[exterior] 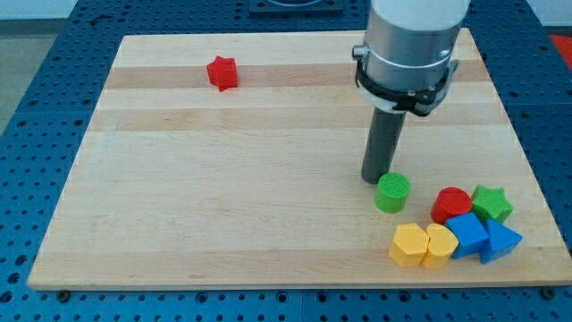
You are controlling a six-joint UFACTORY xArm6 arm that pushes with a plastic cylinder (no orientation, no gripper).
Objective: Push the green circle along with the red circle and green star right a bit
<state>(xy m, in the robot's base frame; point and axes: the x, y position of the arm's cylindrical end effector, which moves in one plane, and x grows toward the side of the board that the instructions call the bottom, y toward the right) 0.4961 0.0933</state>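
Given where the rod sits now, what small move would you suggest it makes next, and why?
Probably a short push toward the view's right. My tip sits just at the upper left of the green circle, with the red circle and green star lined up further right, so the circle should carry them along.

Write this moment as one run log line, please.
tip: upper left of green circle | red circle, green star: right | push: pending

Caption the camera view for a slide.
My tip rests just upper-left of the green circle, with the red circle and green star to its right.
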